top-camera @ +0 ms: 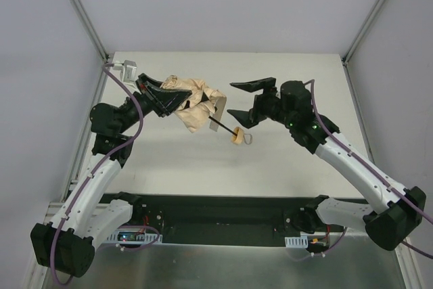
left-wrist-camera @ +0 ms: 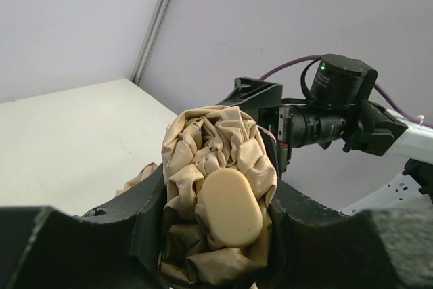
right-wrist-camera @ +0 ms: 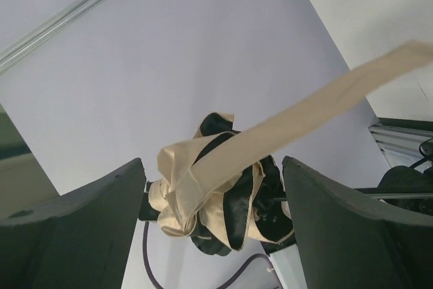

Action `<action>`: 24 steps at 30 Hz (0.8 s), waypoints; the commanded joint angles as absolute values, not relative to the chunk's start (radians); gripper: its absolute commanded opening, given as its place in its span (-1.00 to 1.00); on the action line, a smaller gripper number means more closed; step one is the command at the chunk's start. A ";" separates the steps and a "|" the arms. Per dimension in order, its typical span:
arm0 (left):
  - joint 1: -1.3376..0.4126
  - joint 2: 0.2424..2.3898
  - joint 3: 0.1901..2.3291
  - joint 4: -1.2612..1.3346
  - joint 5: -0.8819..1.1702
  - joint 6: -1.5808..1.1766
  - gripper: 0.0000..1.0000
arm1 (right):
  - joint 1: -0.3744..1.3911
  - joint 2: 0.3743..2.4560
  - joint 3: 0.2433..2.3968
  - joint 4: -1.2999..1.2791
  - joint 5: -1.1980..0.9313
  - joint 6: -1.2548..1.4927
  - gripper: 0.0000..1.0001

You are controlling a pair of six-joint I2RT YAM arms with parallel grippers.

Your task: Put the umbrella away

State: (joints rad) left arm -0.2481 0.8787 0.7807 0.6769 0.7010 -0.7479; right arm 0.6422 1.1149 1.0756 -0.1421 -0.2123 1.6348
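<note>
The umbrella (top-camera: 197, 105) has a bunched beige canopy, a thin dark shaft and a pale knob handle (top-camera: 238, 136) that points toward the table's middle. My left gripper (top-camera: 180, 99) is shut on the canopy's top end. In the left wrist view the fingers (left-wrist-camera: 139, 214) squeeze the crumpled fabric (left-wrist-camera: 216, 147) round a pale oval cap (left-wrist-camera: 230, 208). My right gripper (top-camera: 231, 99) is open just right of the canopy, apart from it. In the right wrist view the canopy (right-wrist-camera: 226, 197) with black lining shows between my open fingers (right-wrist-camera: 88, 228). Its beige strap (right-wrist-camera: 325, 96) stretches to the upper right.
The white table (top-camera: 284, 160) is walled by pale panels on three sides. My left arm's small grey wrist camera shows near the back left corner. The black base rail (top-camera: 216, 218) runs along the near edge. The right arm's black wrist shows in the left wrist view.
</note>
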 commanded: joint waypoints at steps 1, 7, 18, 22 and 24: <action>-0.252 0.861 0.772 0.844 0.658 -0.805 -1.00 | 0.666 1.160 1.152 -0.087 -0.183 1.738 0.66; -0.252 0.864 0.772 0.842 0.664 -0.808 -1.00 | 0.690 1.212 1.164 -0.061 -0.181 1.799 0.60; -0.252 0.862 0.796 0.788 0.643 -0.738 -1.00 | 0.759 1.143 1.183 -0.248 -0.126 1.713 0.61; -0.252 0.877 0.807 0.799 0.653 -0.745 -1.00 | 0.781 1.146 1.177 -0.223 -0.104 1.739 0.64; -0.252 0.884 0.802 0.825 0.670 -0.790 -1.00 | 0.778 1.158 1.169 -0.189 -0.077 1.758 0.63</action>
State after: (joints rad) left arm -0.2481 0.8841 0.7586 0.7124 0.6704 -0.7570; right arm 0.7734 1.1652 1.1423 -0.2211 -0.1322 1.7332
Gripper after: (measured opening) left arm 0.378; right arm 0.819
